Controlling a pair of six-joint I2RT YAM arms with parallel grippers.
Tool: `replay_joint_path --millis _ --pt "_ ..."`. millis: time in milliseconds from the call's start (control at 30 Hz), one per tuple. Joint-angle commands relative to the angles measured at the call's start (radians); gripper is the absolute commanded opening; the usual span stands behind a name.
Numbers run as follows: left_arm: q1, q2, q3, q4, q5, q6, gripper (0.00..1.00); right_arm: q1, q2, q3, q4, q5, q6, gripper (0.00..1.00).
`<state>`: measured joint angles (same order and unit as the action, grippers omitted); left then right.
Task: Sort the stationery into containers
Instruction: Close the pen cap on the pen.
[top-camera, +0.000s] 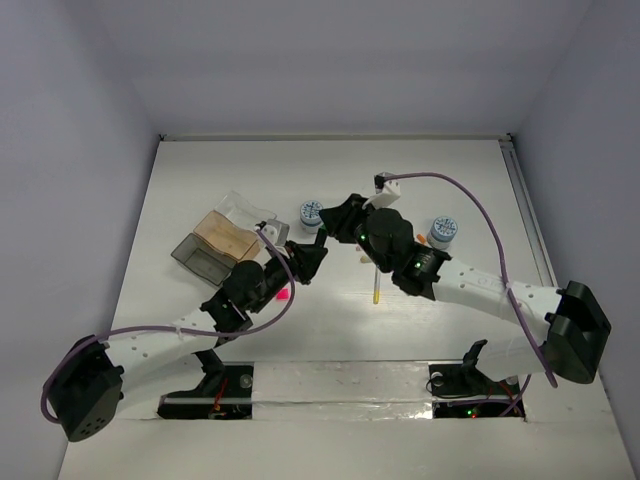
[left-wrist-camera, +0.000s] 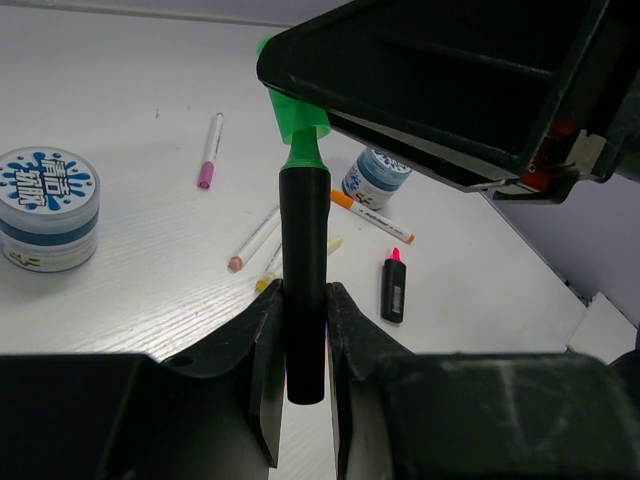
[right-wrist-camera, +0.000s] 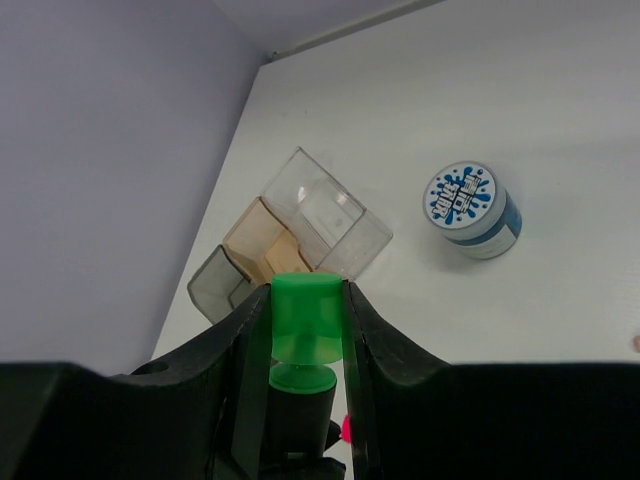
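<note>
A short black marker (left-wrist-camera: 305, 260) with a green cap (right-wrist-camera: 306, 320) is held above the table by both grippers at once. My left gripper (left-wrist-camera: 305, 300) is shut on its black body. My right gripper (right-wrist-camera: 306, 310) is shut on the green cap, and its dark housing (left-wrist-camera: 440, 90) fills the upper right of the left wrist view. In the top view the two grippers meet near the table's middle (top-camera: 320, 245), just right of the containers (top-camera: 225, 245). These are joined clear (right-wrist-camera: 325, 215), tan (right-wrist-camera: 265, 245) and smoky grey (right-wrist-camera: 220, 285) trays.
Loose on the table are two blue-white jars (top-camera: 311, 213) (top-camera: 443, 231), a pink-tipped pen (left-wrist-camera: 210, 150), white pens (left-wrist-camera: 255, 238), an orange-tipped pen (left-wrist-camera: 372, 217) and a pink-capped marker (left-wrist-camera: 394, 285). A small pink item (top-camera: 284, 294) sits by the left arm.
</note>
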<state>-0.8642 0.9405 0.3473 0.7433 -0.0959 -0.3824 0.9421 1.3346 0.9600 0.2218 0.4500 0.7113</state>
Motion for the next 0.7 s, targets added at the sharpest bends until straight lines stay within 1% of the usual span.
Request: replay_joint_path --millis 0,100,267,300,667 --pt "-0.006 0.003 0.048 0.091 -0.024 -0.001 0.00 -0.005 -0.034 -0.035 0.117 0.000 -0.001 0.00" --pt "-0.006 0.007 0.055 0.103 -0.036 -0.007 0.00 0.004 -0.054 -0.082 0.203 0.010 0.004 0.00" --pt "-0.006 0.006 0.065 0.122 -0.059 -0.016 0.00 0.014 -0.066 -0.109 0.226 0.027 -0.006 0.00" --pt "-0.006 0.007 0.068 0.125 -0.061 -0.019 0.00 0.014 -0.072 -0.118 0.253 0.029 -0.004 0.00" --pt "-0.006 0.017 0.082 0.174 -0.031 -0.044 0.00 0.056 -0.097 -0.228 0.470 0.021 0.014 0.00"
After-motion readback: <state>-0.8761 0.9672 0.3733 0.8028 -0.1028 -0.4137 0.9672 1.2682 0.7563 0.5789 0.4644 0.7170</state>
